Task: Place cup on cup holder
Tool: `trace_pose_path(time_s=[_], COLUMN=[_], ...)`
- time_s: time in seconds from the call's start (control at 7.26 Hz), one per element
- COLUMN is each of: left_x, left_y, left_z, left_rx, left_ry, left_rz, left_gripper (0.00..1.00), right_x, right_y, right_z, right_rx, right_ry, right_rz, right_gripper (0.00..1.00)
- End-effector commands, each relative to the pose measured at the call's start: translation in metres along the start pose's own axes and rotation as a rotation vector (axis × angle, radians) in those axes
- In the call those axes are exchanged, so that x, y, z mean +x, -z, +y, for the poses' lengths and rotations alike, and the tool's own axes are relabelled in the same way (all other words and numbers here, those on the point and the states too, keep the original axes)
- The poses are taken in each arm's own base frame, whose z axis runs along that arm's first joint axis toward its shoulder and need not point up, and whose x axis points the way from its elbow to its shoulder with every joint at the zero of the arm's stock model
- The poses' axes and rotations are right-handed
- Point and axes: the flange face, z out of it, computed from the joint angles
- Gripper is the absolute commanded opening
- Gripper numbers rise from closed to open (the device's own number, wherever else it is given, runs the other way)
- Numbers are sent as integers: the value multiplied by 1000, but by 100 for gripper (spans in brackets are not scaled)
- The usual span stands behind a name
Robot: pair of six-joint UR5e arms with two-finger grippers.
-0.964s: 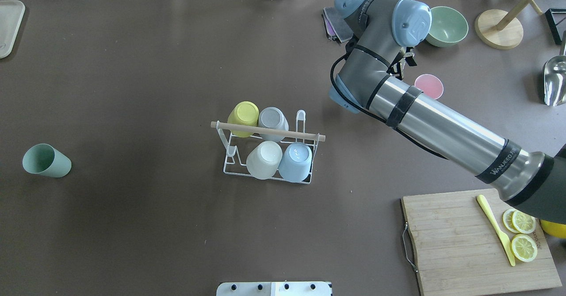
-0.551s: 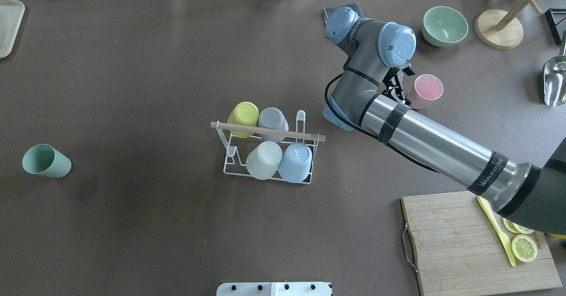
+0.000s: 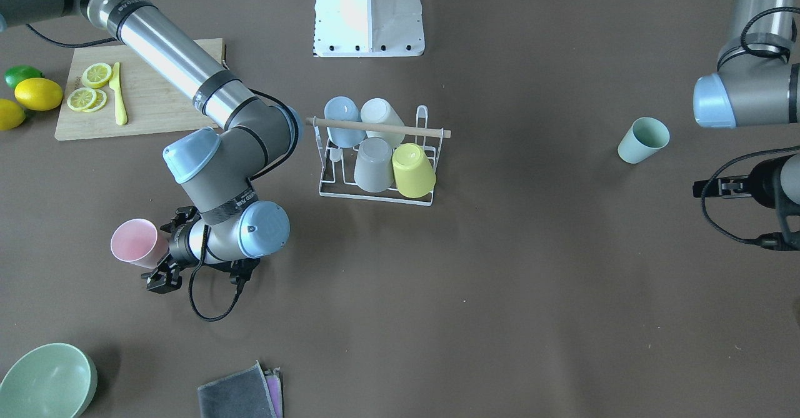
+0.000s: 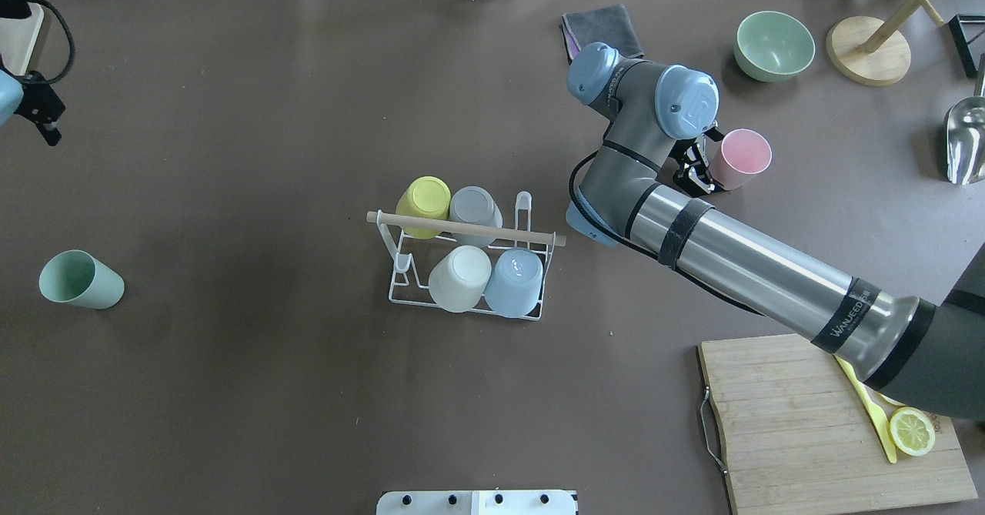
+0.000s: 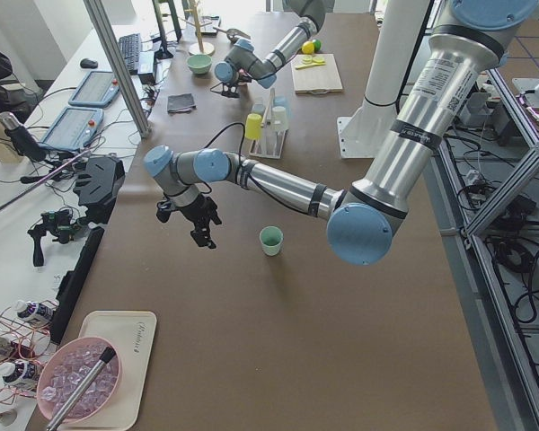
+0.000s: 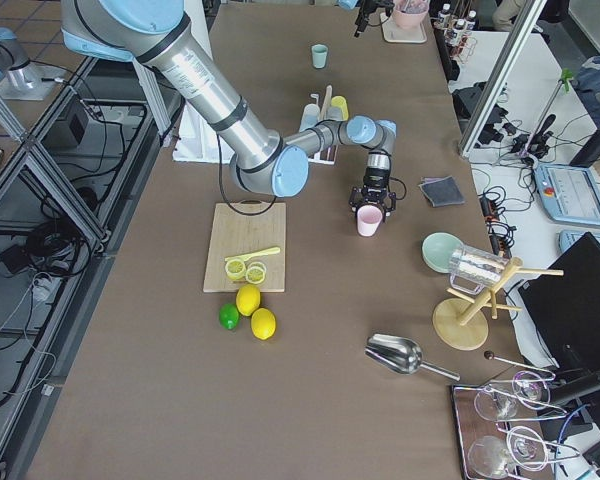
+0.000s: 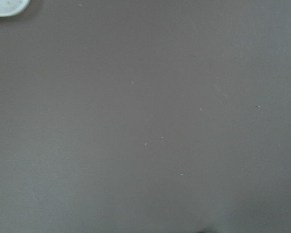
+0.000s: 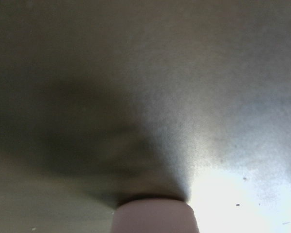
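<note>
pink cup [image 4: 740,157] upright, mouth up, on the far R part of the table, well apart from cup holder [image 4: 403,267]. Not on the rack yet. R gripper [image 4: 700,165] sits low at the cup's holder-side wall. Its fingers [image 3: 157,280] are spread wider than the cup and flank its lower part, so jaws are apart; contact can't tell. R wrist cam shows only the pink cup's pale edge at frame bottom, rest is table.

Holder is mid-table, dowel [image 4: 469,229] across the top. 4 cups on it, all bottom-up: yellow cup [image 4: 425,199] + grey cup [image 4: 475,209] in the far row, white cup [image 4: 460,272] + lt blue cup [image 4: 514,276] in the near row. 2 prongs bare.

green cup [image 4: 77,279] stands alone on the L side. L gripper [image 5: 202,235] hovers over bare table near the L end; jaws apart. L wrist cam: brown surface + corner of white tray [image 7: 5,5].

Surface: brown mat [image 4: 231,115] over the whole top. R end has cutting board [image 4: 793,423] w/ lemon slice [image 4: 912,432] and yellow knife [image 4: 881,426]. Also green bowl [image 4: 773,45], grey cloth [image 4: 608,26], wooden stand [image 4: 868,51], metal scoop [image 4: 966,142].

Room: side bench w/ tablets [image 5: 94,87], cables, alu frame post [image 5: 117,63].
</note>
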Motion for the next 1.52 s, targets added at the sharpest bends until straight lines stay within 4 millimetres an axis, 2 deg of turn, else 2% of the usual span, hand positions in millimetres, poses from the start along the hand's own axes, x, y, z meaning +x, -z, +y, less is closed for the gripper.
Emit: trace_pose_path(time_s=[0.0,0.28,0.41,0.55,0.69,0.83,0.96,1.1,1.24,1.38], left_x=[11,-1,-7,-15,-14,-2,15,23,31,37], left_y=[-25,-41,-55,-72,-76,-81,-92,-102,-112,-122], left_z=[-5,-3,-7,-14,-21,-29,-27,-25,-22,-20], left_rx=[-49,-83,-122,-169,-187,-219,-253,-275,-296,-318], left_ry=[-4,16,42,29,38,49,44,45,39,36], left_rz=[0,-6,32,96,114,107,97,103,95,87], left_gripper=[98,98,98,98,98,98,98,98,98,98], right_x=[6,5,6,7,8,10,10,12,13,10], right_y=[-17,-29,-32,-37,-38,-38,-39,-43,-43,-44], right_z=[7,8,10,14,16,17,19,22,23,27], right_rx=[-15,-15,-17,-19,-19,-18,-19,-21,-19,-11], right_ry=[31,34,37,37,41,41,41,36,35,31], right_rz=[11,11,9,6,6,6,5,3,3,10], right_gripper=[100,100,100,100,100,100,100,99,93,82])
